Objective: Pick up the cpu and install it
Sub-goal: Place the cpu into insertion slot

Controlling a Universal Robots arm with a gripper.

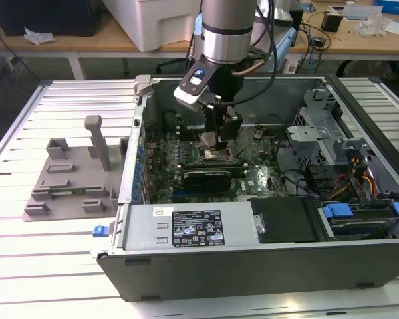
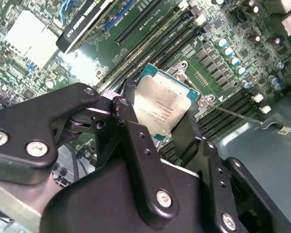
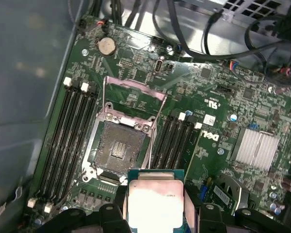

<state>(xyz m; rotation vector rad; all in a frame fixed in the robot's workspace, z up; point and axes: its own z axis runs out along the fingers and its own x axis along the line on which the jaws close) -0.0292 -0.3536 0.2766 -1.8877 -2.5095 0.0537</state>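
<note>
**Cpu clamped in my fingers, just short of the open socket**

Nearest in the exterior view is the near wall of the open computer case (image 1: 253, 272), which lies on its side on a slatted table (image 1: 46, 266). On the exterior view's left, just beside the case, sits a grey plastic tray (image 1: 66, 183). The green motherboard (image 3: 218, 126) covers the floor of the case. It carries long memory slots (image 3: 70, 131), a finned heatsink (image 3: 254, 148) and, between the banks of slots, the socket (image 3: 119, 145). The socket's cover plate (image 3: 133, 94) is tipped up, and its contact bed is exposed.

My gripper (image 1: 217, 139) hangs inside the case over the middle of the board, towards the far wall. My fingers (image 2: 131, 124) are clenched on the cpu (image 2: 161, 109), one on each of two opposite edges, with its silvery top facing my cameras. In the first wrist view the chip sits just beside the socket's edge, not seated in it. I cannot tell how high above the board I carry it.
</note>
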